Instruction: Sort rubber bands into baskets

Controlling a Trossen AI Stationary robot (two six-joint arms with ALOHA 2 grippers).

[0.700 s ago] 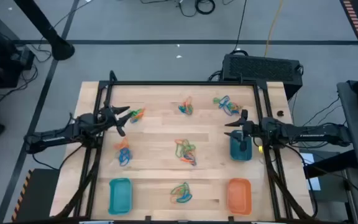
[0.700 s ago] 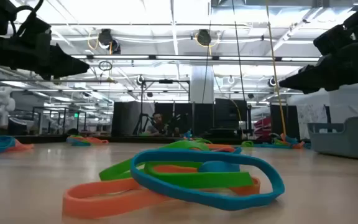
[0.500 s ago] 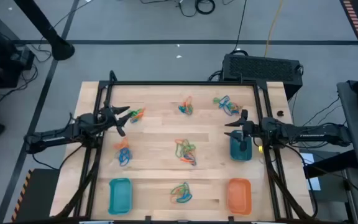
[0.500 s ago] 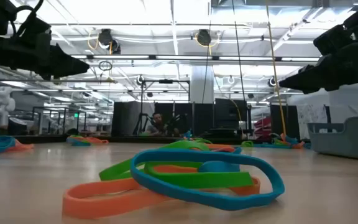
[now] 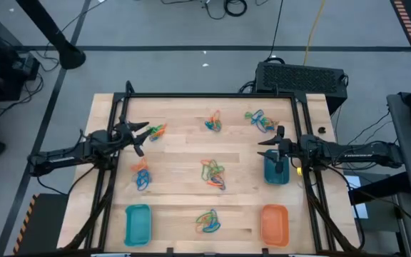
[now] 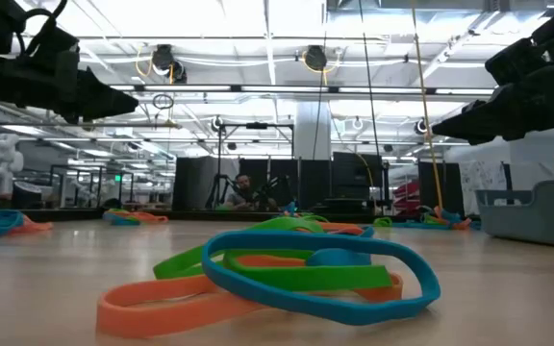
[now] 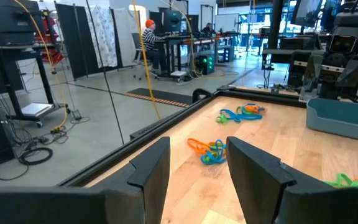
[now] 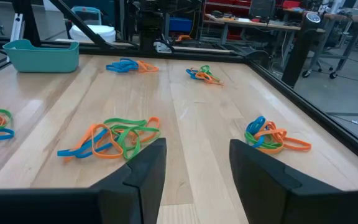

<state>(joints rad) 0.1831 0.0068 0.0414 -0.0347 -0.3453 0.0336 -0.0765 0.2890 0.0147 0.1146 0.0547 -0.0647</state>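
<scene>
Wide table with rubber bands (both sides)

The left hand (image 5: pixel 143 135) hangs above the worktop's left side, its fingers apart and holding nothing. The right hand (image 5: pixel 270 146) (reaching in from the opposite edge) hangs likewise, fingers spread and empty.

i see bare wood between the rubber band clumps (image 5: pixel 212 173), so a gripper could drop there. the black frame rails (image 5: pixel 205 95) fence the table edges. one teal basket (image 5: pixel 275 170) sits beneath the right gripper (image 5: pixel 275 149).
</scene>
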